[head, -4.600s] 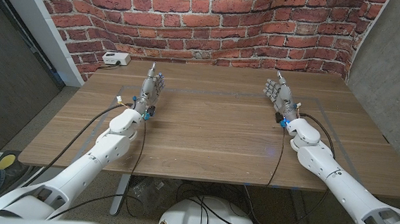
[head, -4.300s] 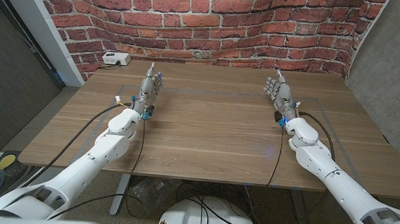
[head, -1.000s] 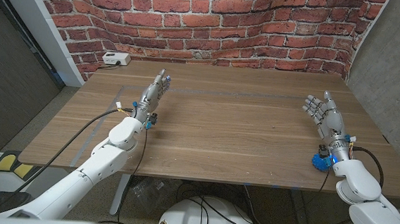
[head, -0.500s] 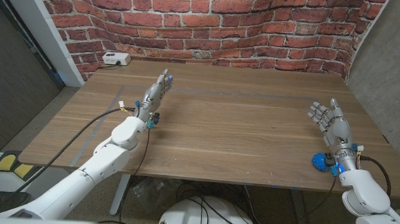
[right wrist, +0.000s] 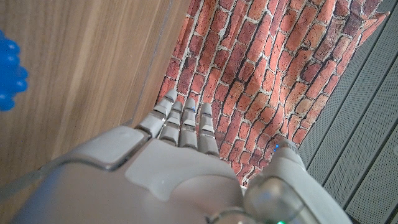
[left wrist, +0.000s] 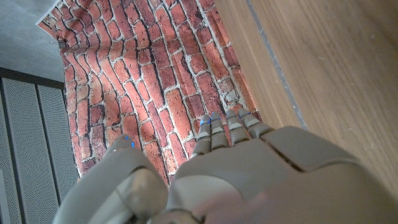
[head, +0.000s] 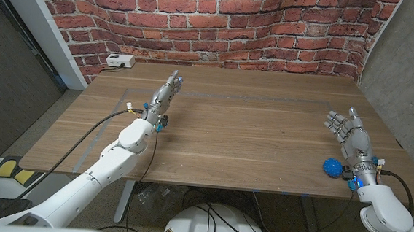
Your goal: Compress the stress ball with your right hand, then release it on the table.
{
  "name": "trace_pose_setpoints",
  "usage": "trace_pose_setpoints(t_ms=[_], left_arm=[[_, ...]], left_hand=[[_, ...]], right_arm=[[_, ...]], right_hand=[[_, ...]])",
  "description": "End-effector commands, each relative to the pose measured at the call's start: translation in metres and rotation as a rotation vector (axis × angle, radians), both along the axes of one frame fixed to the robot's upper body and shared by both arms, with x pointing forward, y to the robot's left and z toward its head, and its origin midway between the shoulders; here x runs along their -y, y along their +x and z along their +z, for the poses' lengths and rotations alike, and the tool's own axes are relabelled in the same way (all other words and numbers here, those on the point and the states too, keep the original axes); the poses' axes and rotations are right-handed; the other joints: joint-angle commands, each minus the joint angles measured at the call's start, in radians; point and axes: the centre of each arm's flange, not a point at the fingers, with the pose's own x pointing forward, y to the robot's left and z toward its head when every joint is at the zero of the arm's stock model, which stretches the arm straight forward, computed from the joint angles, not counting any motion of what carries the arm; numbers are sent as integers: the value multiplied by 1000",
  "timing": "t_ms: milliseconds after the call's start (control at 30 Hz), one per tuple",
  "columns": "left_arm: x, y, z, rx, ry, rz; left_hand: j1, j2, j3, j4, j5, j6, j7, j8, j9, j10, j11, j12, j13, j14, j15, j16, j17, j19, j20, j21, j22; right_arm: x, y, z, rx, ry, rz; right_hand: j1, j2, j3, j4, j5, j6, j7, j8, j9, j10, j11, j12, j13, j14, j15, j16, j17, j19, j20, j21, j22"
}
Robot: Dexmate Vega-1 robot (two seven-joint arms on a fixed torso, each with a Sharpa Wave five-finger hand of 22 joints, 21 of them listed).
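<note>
While the right hand (head: pixel 351 133) hovers empty (fingers apart), the stress ball (head: pixel 330 167) lies beside its wrist.

The right hand (right wrist: pixel 180 155) fills the near part of the view, palm toward the camera, fingers (right wrist: pixel 186 124) straight and close together, holding nothing. Beyond them are the wooden table (right wrist: pixel 81 81) and brick wall (right wrist: pixel 261 68) — a knobbly blue stress ball (right wrist: pixel 9 74) sits at the edge.

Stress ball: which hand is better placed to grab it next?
Right. The blue stress ball lies near the table's front right edge, just beside the open right hand. The left hand is across the table.
</note>
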Motion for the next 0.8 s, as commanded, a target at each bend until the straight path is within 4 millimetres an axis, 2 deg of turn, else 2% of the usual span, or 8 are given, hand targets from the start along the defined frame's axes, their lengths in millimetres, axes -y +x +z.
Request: trace_pose_setpoints(t_ms=[33, 400, 633, 800], left_arm=[[11, 1, 5, 8, 23, -15], [15, -4, 6, -10, 36, 2], [22, -13, 2, -10, 20, 20], [20, -16, 3, 6, 21, 13]], left_hand=[[7, 0, 3, -8, -7, 7, -1, -3, 4, 9, 1, -3, 5, 9, 1, -1, 0, 3, 9, -1, -1], [10, 2, 3, -9, -9, 6, 3, -7, 4, 6, -1, -7, 5, 8, 0, -3, 1, 2, 9, -4, 0], [13, 4, 2, -10, -11, 8, 5, -10, 4, 11, 4, -7, 5, 12, 3, -3, 1, 6, 10, -4, 0], [15, 5, 2, -11, -13, 10, 4, -12, 4, 14, 4, -8, 5, 19, 1, -1, 1, 16, 14, -2, 0]], right_arm=[[10, -17, -11, 7, 9, -33], [19, -28, -22, -23, 12, -40], [35, -40, -20, -25, -46, -21], [36, -47, -21, -28, -68, -26]], right_hand=[[5, 7, -1, -8, -1, -7, -6, 0, 4, 14, 0, 5, 1, 16, -2, 3, 1, 9, -1, 3, 5], [8, 9, 0, -9, -2, -12, -4, -5, 4, 17, -2, 4, 2, 19, -3, 1, 1, 14, -1, 3, 5], [10, 11, 0, -11, -3, -13, -6, -7, 4, 19, -3, 3, 2, 22, -3, 1, 1, 16, -1, 2, 5], [12, 12, 0, -12, -3, -8, -12, -6, 4, 22, -7, 4, 2, 25, -5, 0, 1, 19, -2, 2, 5]])
